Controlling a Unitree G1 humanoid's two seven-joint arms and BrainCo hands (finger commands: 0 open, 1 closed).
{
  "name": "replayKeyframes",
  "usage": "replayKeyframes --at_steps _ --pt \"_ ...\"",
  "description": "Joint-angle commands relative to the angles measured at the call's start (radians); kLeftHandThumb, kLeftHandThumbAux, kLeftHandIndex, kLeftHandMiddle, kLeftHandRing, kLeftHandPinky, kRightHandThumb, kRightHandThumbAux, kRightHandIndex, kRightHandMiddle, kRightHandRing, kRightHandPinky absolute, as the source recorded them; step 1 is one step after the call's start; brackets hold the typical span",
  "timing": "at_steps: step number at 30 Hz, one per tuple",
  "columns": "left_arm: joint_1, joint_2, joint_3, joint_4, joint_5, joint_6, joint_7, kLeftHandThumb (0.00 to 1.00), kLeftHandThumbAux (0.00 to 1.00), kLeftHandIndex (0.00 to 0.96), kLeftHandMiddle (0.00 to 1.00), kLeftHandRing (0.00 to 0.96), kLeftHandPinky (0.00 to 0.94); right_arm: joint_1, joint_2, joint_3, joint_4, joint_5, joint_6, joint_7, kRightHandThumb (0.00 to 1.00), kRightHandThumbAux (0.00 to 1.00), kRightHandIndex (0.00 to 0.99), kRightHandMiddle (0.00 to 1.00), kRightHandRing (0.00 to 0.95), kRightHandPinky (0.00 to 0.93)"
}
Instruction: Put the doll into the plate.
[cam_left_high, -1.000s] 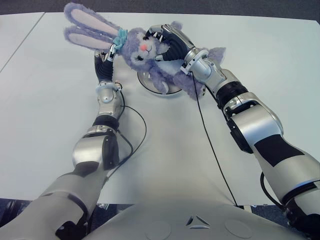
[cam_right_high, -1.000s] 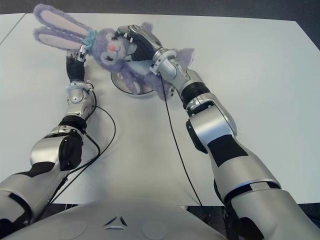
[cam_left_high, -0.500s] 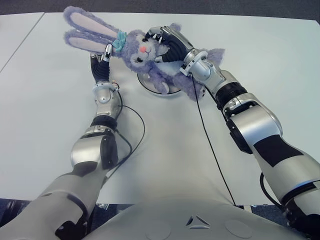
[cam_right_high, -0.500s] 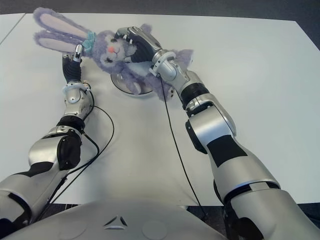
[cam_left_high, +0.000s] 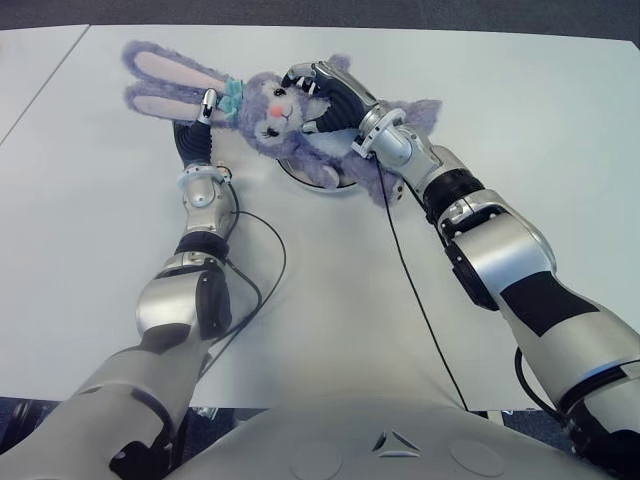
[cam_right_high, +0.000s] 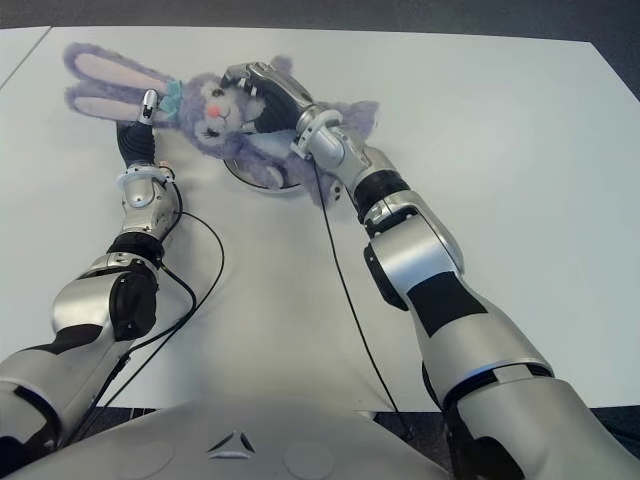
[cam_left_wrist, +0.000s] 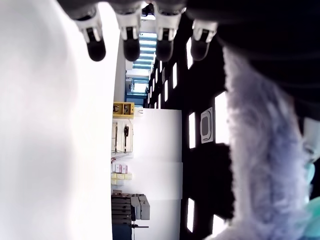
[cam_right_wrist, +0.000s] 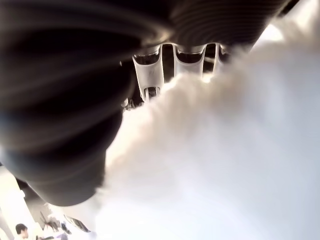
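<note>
Doll (cam_left_high: 300, 125): lavender-purple plush, pale pink inner ears, pink nose, teal bow at the ear base. Plate (cam_left_high: 345, 181): white with a dark rim line. Desk (cam_left_high: 500, 100): plain white. Right robot hand (cam_left_high: 335, 95) and left robot hand (cam_left_high: 197, 135): black with silver segments. Cables (cam_left_high: 410, 290): black.

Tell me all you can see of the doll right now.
The doll is a plush purple rabbit with long pink-lined ears, a teal bow at their base, a pink nose and fuzzy fabric. It lies tilted over the plate on the white table, ears stretching toward the robot's left. The right hand wraps around its head and body; the left hand, fingers open, shows beside the ears.
</note>
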Motion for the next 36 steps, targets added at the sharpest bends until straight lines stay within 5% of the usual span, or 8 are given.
replayKeyframes --at_steps 1,6,10,13,19,36 --pt "0.335 -0.074 0.044 0.174 -0.048 0.142 0.049 0.000 0.458 0.000 0.004 0.016 0.029 0.079 0.030 0.043 0.042 -0.045 0.005 -0.029 0.245 0.821 0.636 0.778 0.766 0.732" --pt "0.333 -0.078 0.041 0.174 -0.046 0.143 0.052 0.000 0.463 0.000 0.006 0.021 0.035 0.082 0.020 0.069 0.042 -0.074 0.037 -0.036 0.141 0.642 0.387 0.543 0.543 0.480" --pt "0.330 -0.087 0.034 0.174 -0.040 0.142 0.060 0.000 0.472 0.000 0.009 0.026 0.042 0.083 0.009 0.096 0.043 -0.104 0.065 -0.069 0.088 0.543 0.172 0.220 0.213 0.194" --pt "0.329 -0.088 0.036 0.174 -0.043 0.144 0.058 0.000 0.487 0.000 0.010 0.028 0.044 0.077 0.002 0.117 0.047 -0.128 0.088 -0.087 0.068 0.510 0.070 0.081 0.082 0.073" --pt "0.324 -0.092 0.039 0.175 -0.046 0.150 0.056 0.000 0.504 0.000 0.011 0.028 0.044 0.074 -0.007 0.138 0.052 -0.138 0.090 -0.111 0.076 0.444 0.007 0.008 0.008 0.007" --pt "0.317 -0.113 0.020 0.174 -0.032 0.140 0.054 0.000 0.499 0.000 0.008 0.024 0.039 0.068 -0.015 0.163 0.067 -0.139 0.110 -0.156 0.132 0.362 0.000 0.000 0.000 0.000"
